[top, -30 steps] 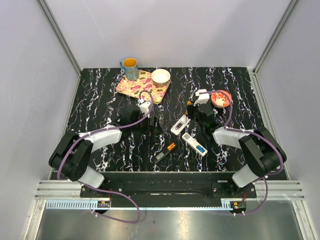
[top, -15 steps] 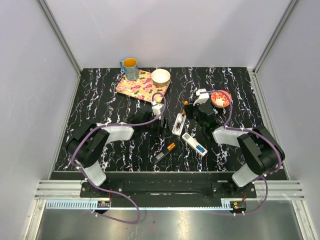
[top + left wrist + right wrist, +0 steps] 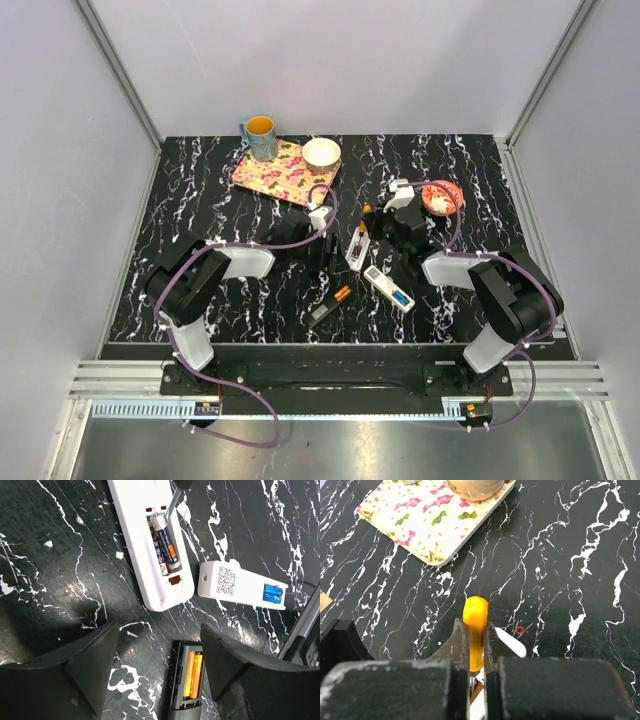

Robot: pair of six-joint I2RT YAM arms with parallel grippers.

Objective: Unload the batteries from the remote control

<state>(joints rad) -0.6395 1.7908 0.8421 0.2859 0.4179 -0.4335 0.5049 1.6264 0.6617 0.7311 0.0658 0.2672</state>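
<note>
A white remote (image 3: 146, 565) lies with its back open, two dark blue and orange batteries (image 3: 165, 544) inside. My right gripper (image 3: 476, 636) is shut on an orange-handled tool (image 3: 475, 614); the tool's metal shaft (image 3: 171, 507) reaches into that compartment at the batteries' far end. My left gripper (image 3: 158, 642) is open and empty, hovering just near of this remote. Between its fingers lies a black remote (image 3: 186, 695) with two orange batteries (image 3: 193, 674). A second white remote (image 3: 232, 582) holds blue batteries (image 3: 273, 593). In the top view the white remote (image 3: 357, 247) lies between both grippers.
A floral board (image 3: 280, 172) with a white bowl (image 3: 322, 153) and a blue mug (image 3: 260, 136) stands at the back left. A small red dish (image 3: 441, 197) sits behind the right arm. The second white remote (image 3: 389, 287) and the black remote (image 3: 328, 305) lie nearer the front.
My left gripper has moved right, up to the white remote. The white remote has turned to lie more straight front to back, with the tool still at it.
</note>
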